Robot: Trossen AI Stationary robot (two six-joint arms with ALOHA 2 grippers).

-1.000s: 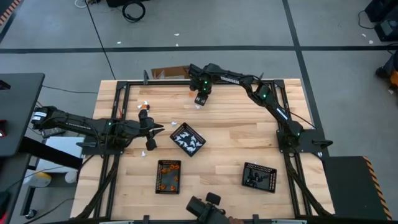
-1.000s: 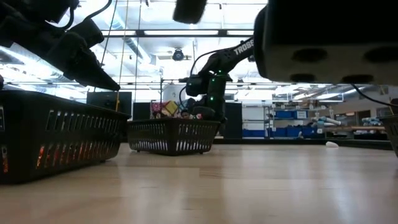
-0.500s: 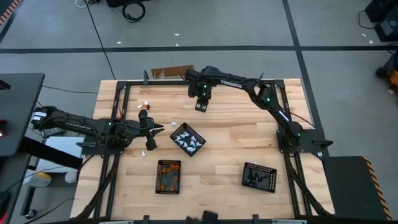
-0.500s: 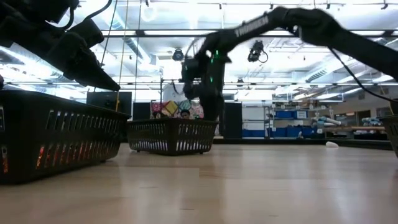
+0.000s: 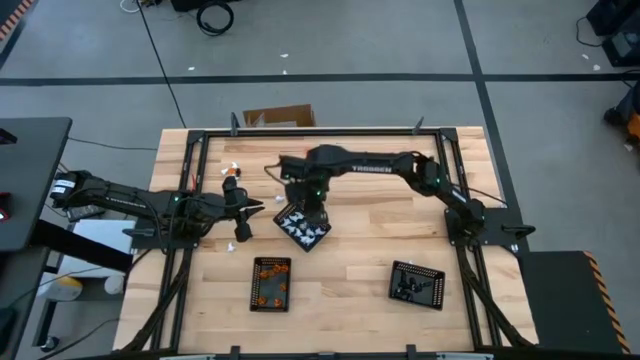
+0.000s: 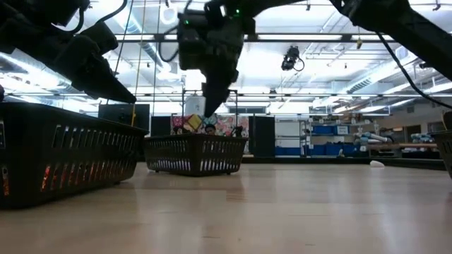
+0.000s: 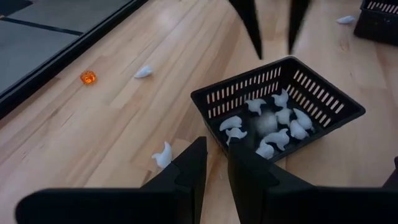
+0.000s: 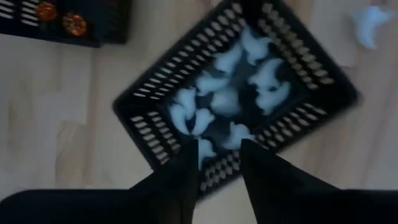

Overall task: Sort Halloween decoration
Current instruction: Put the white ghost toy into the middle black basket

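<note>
The Halloween decoration is many tiny pieces. White ones fill a black tray (image 5: 301, 224) (image 7: 280, 102) (image 8: 236, 99), orange ones a second tray (image 5: 271, 283), black ones a third (image 5: 417, 284). Loose pieces lie on the wood: white ones (image 7: 163, 154) (image 7: 143, 71) and an orange one (image 7: 88, 77). My right gripper (image 5: 304, 207) (image 8: 217, 165) hangs over the white tray, pointing down, open with nothing between its fingers (image 7: 252, 25). One white piece (image 7: 264, 122) in the tray below it shows blurred. My left gripper (image 5: 247, 214) (image 7: 216, 168) waits left of that tray, slightly open and holding nothing.
A black frame (image 5: 200, 140) borders the tabletop. Another white piece (image 8: 370, 25) lies beside the white tray. Bare wood stretches between the white tray and the black-piece tray, and along the table's right half (image 5: 400, 210).
My right gripper has swung from the table's far edge toward the near edge and a little left, rising as it went, and now hangs over the tray of white pieces. My left arm has kept still.
</note>
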